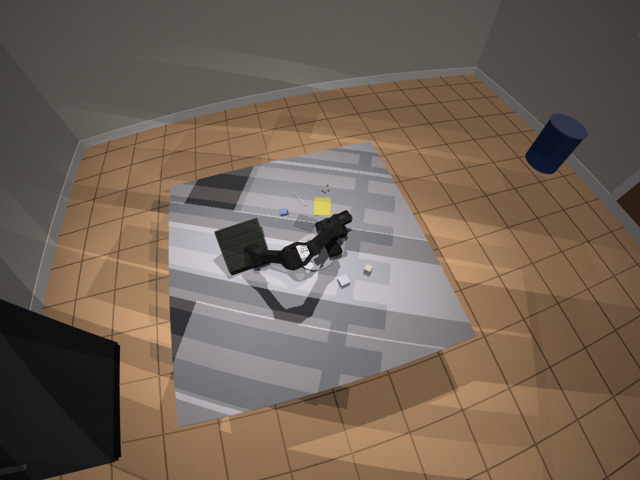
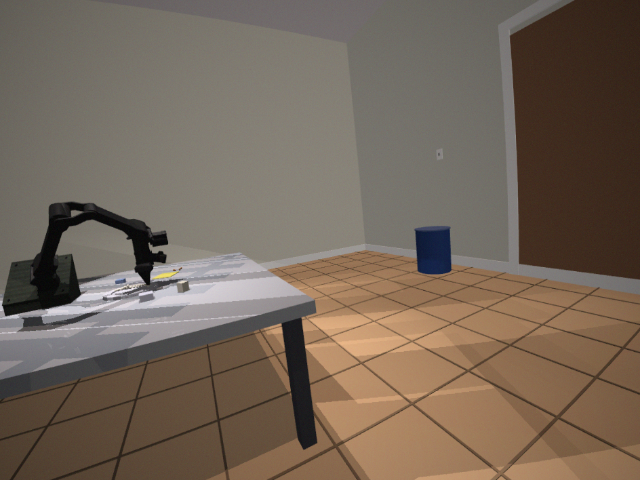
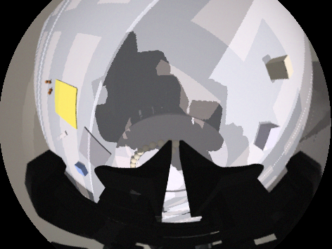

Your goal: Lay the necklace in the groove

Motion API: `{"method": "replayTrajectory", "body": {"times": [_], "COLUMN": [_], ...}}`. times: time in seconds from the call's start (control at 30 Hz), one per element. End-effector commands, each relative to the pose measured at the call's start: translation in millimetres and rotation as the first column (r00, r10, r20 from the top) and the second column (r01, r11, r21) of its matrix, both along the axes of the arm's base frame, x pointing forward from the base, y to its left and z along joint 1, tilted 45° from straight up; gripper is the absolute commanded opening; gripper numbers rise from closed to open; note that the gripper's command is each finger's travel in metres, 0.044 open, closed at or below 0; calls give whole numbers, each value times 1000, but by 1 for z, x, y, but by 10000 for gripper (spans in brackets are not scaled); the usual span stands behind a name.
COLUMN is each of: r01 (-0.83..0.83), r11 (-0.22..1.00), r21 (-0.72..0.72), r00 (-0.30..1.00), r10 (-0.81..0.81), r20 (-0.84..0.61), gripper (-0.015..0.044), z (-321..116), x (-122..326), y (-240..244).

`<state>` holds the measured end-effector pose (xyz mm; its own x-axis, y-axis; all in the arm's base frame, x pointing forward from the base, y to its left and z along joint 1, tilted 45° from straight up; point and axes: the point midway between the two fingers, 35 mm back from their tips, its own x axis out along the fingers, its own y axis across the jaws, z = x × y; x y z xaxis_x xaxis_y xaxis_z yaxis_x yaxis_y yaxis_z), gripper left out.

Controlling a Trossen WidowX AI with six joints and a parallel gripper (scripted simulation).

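- The gripper points down over the round bead board, and it's pinching the pearl bead necklace, beads showing right between the tips!
- Follow those pearls in the wrist view: from the tips the strand runs left, then bends down the picture, an arch open toward the bottom.
- The long axis? Can't call it; black fingers cover part of the loop. The top view gives just a small cluster through a gap in the arm.
- The necklace is over the board area, and how much sits in the groove is impossible to tell.
- Just off the board, a grey flat square, with a yellow square near it.
- A blue block and a thin white stick lie on that same side; small brown beads sit beyond the yellow square.
- Across the board, a white block and a beige cube, near each other but apart!
- Out on the floor, well away from the table, stands a blue bin.
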<state>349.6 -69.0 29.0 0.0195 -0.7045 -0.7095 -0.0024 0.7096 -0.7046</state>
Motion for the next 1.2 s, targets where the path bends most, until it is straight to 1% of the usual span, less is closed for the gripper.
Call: {"method": "replayTrajectory", "body": {"times": [0.0,0.53,1.17], "r01": [0,-2,-4], "r11": [1000,1000,1000], "r21": [0,-1,-1], "r00": [1000,1000,1000], "r10": [0,2,4], "r20": [0,-7,-7], "gripper": [26,440,440], "z": [0,1,3], "x": [0,-1,-1], "y": [0,1,3]}}
